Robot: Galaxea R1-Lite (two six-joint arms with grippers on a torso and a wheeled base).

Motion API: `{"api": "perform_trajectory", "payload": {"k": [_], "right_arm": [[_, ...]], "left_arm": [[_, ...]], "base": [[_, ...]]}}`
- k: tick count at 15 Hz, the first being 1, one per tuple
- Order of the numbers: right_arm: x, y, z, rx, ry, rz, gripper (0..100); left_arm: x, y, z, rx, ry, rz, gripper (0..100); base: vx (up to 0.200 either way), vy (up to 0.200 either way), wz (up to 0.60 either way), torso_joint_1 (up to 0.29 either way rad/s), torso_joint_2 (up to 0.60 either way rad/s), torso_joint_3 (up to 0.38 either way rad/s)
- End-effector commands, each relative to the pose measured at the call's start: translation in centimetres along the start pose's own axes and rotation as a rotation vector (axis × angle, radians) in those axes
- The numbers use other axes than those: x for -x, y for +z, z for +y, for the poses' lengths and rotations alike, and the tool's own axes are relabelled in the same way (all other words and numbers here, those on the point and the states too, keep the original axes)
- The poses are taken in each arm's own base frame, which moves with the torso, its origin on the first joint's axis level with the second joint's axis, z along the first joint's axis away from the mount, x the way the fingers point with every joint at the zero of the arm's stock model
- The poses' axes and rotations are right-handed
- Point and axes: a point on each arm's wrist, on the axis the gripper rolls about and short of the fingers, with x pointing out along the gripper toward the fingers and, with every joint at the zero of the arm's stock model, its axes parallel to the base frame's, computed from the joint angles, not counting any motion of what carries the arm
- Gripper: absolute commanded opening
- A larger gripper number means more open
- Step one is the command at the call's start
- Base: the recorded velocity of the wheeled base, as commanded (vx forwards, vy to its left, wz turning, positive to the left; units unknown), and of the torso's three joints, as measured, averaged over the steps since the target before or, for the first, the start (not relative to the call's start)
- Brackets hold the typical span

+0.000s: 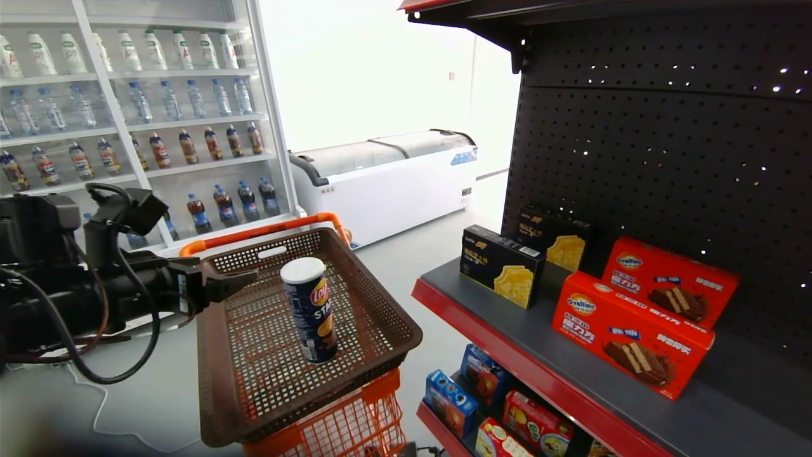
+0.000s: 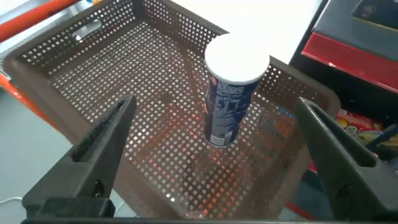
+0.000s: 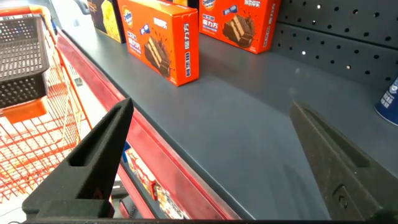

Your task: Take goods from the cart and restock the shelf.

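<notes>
A dark blue chip can (image 1: 311, 309) with a white lid stands upright in the brown perforated basket (image 1: 374, 298) on top of the orange cart (image 1: 342, 425). My left gripper (image 1: 233, 279) hovers open over the basket's left rim, pointing at the can. From the left wrist, the can (image 2: 229, 93) stands a little beyond the gap between the wide-spread fingers (image 2: 106, 140). My right gripper (image 3: 211, 155) is open and holds nothing, above the bare grey shelf board (image 3: 249, 118).
On the shelf (image 1: 507, 330) stand two orange boxes (image 1: 628, 333) and two black boxes (image 1: 504, 263) against a black pegboard. Part of a blue object (image 3: 390, 93) sits deeper on the board. Packets fill the lower shelf (image 1: 488, 393). A drinks fridge (image 1: 127, 114) and chest freezer (image 1: 387, 171) stand behind.
</notes>
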Motion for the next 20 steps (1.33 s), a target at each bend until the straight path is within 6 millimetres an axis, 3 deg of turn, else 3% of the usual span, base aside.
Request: {"api": "perform_trajectory", "payload": {"k": [1, 2, 9, 15, 20], "right_arm": [[0.0, 0.0, 0.0, 0.000, 0.000, -0.001, 100], [0.0, 0.0, 0.0, 0.000, 0.000, -0.001, 100], [0.0, 0.0, 0.0, 0.000, 0.000, -0.001, 100], [0.0, 0.0, 0.0, 0.000, 0.000, -0.001, 100], [0.0, 0.0, 0.0, 0.000, 0.000, -0.001, 100]], "left_arm": [[-3.9, -2.0, 0.3, 0.012, -0.028, 0.070, 100], [-5.4, -2.6, 0.2, 0.003, -0.029, 0.067, 100], [-9.6, -4.8, -1.6, -0.002, -0.066, 0.161, 100], [-14.5, -7.8, -1.9, -0.041, -0.015, 0.127, 100], [-16.6, -9.9, -2.3, -0.070, 0.016, 0.110, 100]], "base": [[0.000, 0.000, 0.00, 0.000, 0.00, 0.000], [0.000, 0.000, 0.00, 0.000, 0.00, 0.000], [0.000, 0.000, 0.00, 0.000, 0.00, 0.000], [0.000, 0.000, 0.00, 0.000, 0.00, 0.000], [0.000, 0.000, 0.00, 0.000, 0.00, 0.000]]}}
